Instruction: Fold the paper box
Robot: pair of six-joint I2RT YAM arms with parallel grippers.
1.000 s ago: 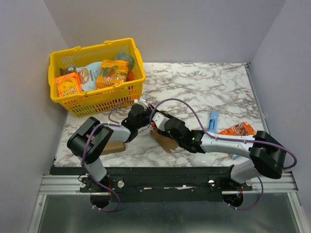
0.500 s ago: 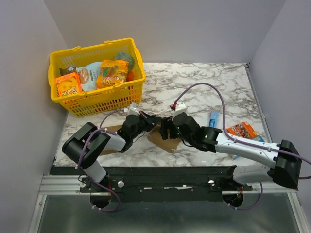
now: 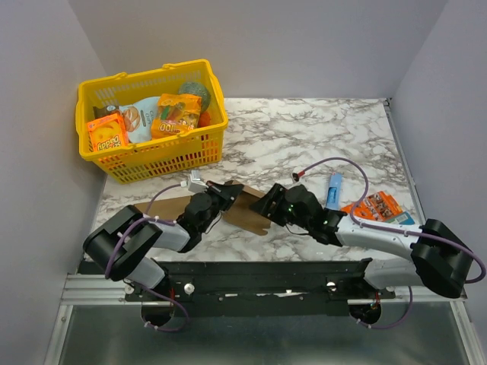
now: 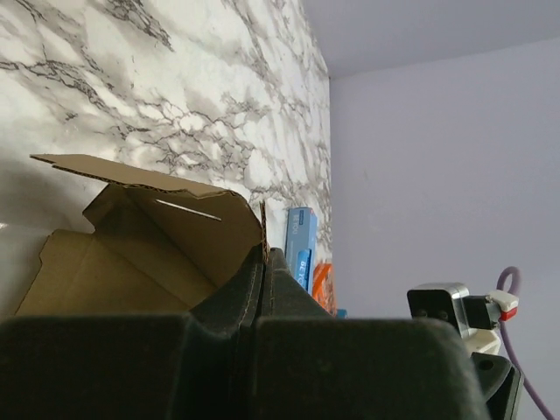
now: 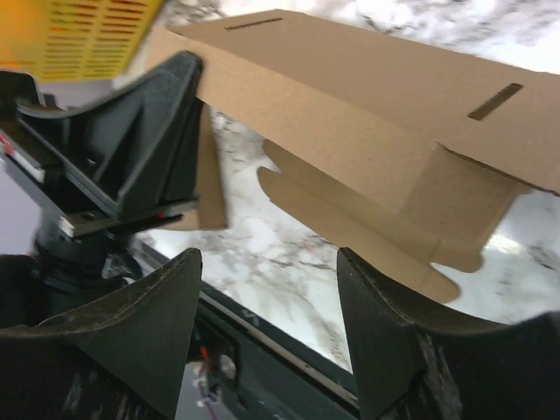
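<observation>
Left tool (image 3: 228, 190): pressed together, with a thin edge of the paper box (image 3: 256, 220) pinched between its fingers (image 4: 289, 297).
Right tool (image 3: 274, 209): spread wide and placed just beside the box on its right side; nothing is gripped by it.
Paper box: partly opened and tilted up at the pinched edge. Flaps and two slots are seen from the right wrist. It is found near the front of the surface (image 3: 319, 137), between the two tools.
Basket (image 3: 152, 156): yellow, filled with packets, set at the far left corner, close to the box.
Flat cardboard (image 3: 163, 207): laid under the left arm.
Blue tube (image 3: 333, 190) and orange packet (image 3: 370, 204): laid beside the right arm.
</observation>
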